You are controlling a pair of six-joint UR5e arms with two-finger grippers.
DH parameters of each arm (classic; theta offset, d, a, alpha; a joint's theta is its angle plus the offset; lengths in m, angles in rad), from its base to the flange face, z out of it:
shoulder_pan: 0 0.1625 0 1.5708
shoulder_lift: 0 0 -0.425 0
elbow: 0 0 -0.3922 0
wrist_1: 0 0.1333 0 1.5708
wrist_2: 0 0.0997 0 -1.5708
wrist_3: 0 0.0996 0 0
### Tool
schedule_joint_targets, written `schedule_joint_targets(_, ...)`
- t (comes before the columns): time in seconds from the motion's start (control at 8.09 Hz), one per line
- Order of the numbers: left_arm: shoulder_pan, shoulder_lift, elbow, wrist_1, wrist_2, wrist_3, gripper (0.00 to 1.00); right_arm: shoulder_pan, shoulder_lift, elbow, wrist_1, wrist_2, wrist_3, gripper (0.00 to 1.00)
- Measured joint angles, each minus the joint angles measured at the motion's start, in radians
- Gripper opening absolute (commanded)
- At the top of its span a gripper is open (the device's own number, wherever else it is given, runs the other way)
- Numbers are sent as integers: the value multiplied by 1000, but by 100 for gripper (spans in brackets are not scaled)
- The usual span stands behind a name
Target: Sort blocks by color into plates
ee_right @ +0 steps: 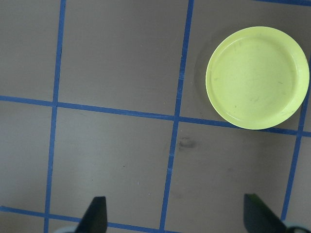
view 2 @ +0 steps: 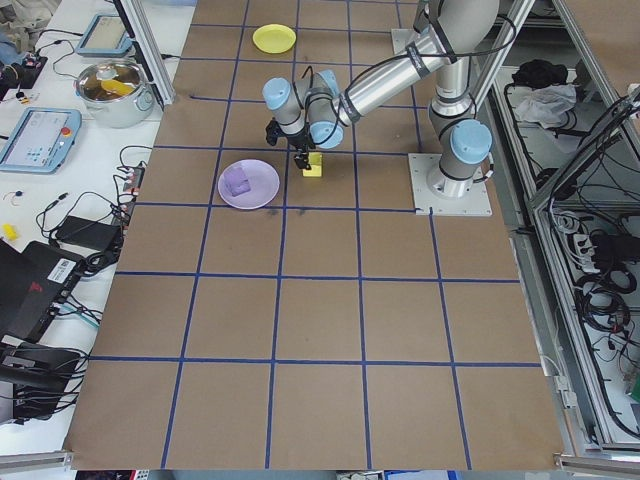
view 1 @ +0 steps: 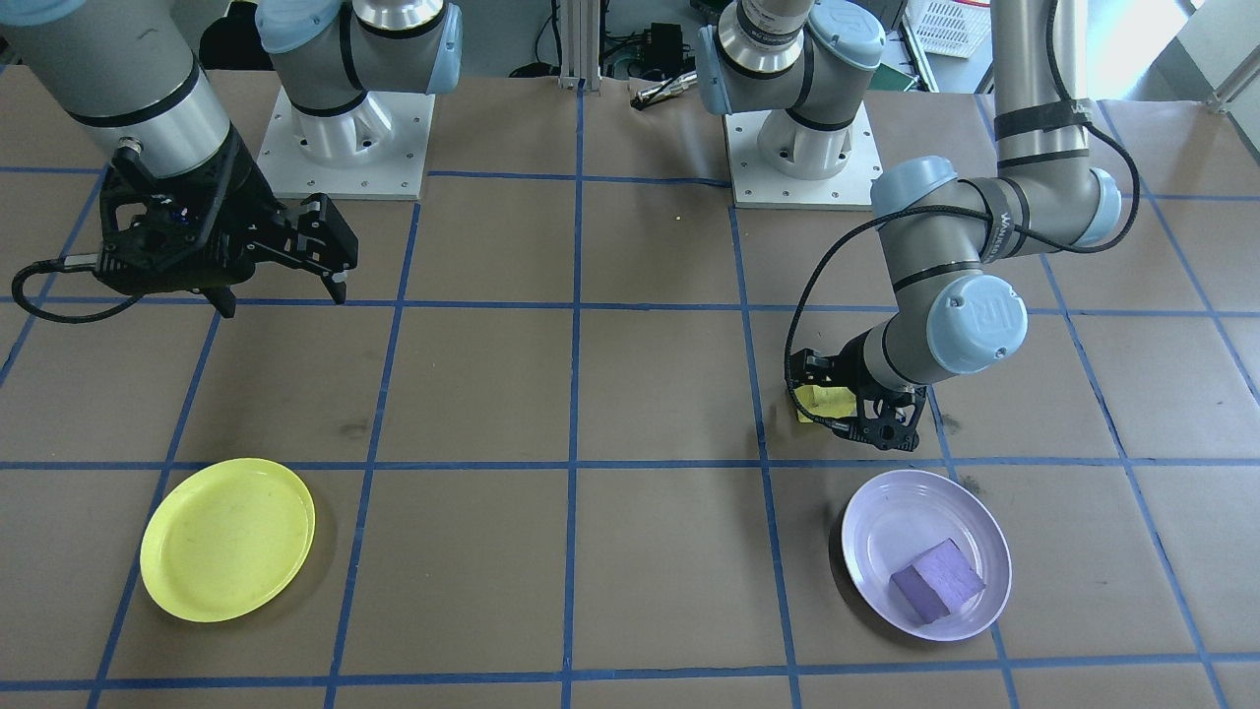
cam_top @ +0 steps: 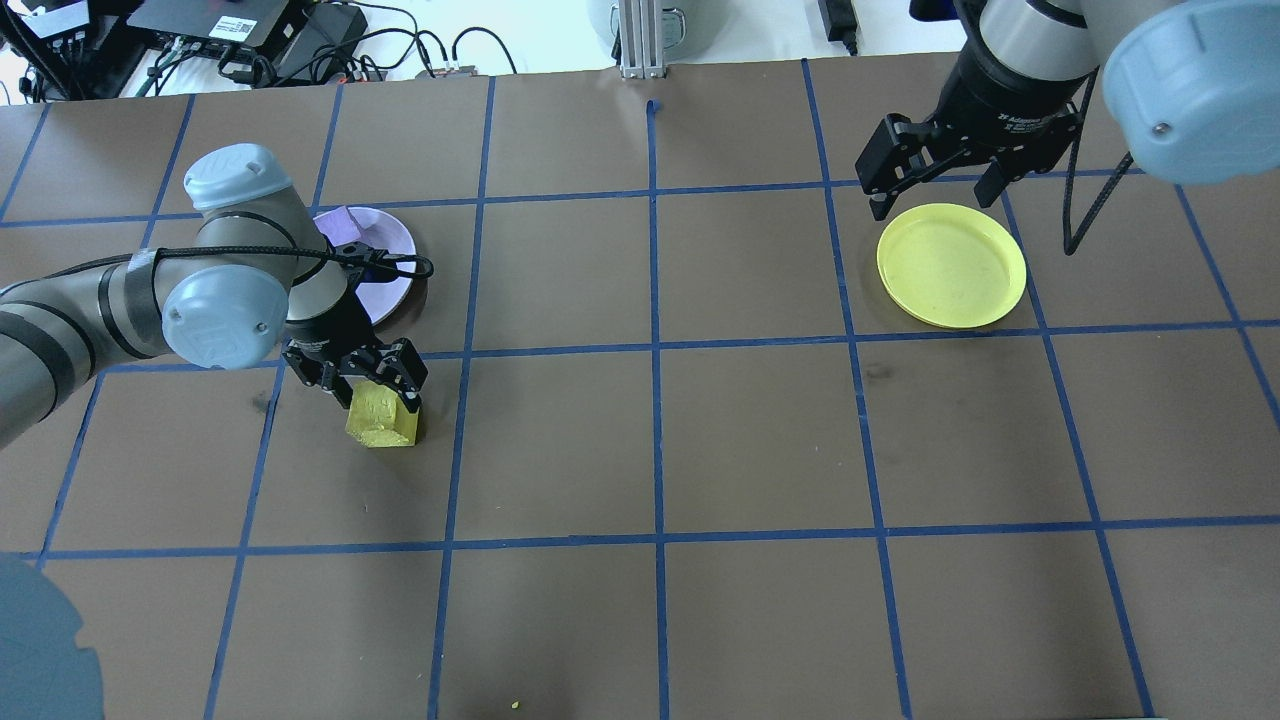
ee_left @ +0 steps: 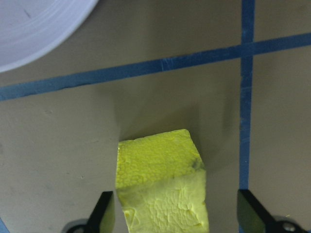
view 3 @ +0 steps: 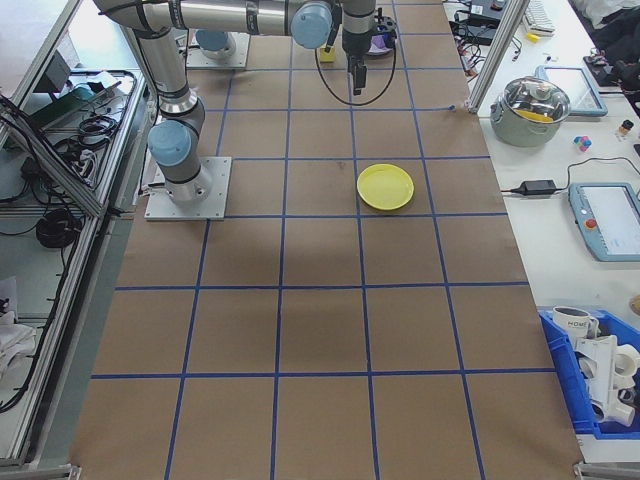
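Note:
The yellow block rests on the brown table between the fingers of my left gripper, which is open and lowered around it; a gap shows on one side. From overhead, the left gripper stands just in front of the lavender plate. The purple block lies inside that lavender plate. My right gripper hangs open and empty, high over the table near the yellow plate, which has nothing in it. The yellow plate sits at the upper right of the right wrist view.
Blue tape lines divide the brown table into squares. Both arm bases stand at the robot's edge. Cables and electronics lie beyond the far edge.

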Motion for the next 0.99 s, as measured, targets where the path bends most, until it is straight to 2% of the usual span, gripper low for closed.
schedule_joint_targets(0.12, 3, -4, -12, 12, 0, 5, 74, 0, 0, 0, 0, 0, 2, 100)
schedule_joint_targets(0.25, 5, -10, -17, 19, 1, 10, 26, 0, 1, 1, 0, 0, 3, 100)
schedule_joint_targets(0.49, 6, -19, -20, 47, 1, 27, 24, 0, 1, 1, -3, 0, 3, 100)
schedule_joint_targets(0.74, -1, -11, -17, 60, -5, 3, 17, 0, 2, 1, -7, 0, 3, 100)
schedule_joint_targets(0.87, -18, -2, -13, 59, -15, -45, 9, 0, 3, 1, -8, 0, 3, 100)
schedule_joint_targets(0.99, -51, 8, -7, 52, -36, -99, 9, 0, 3, 2, -8, 0, 3, 100)
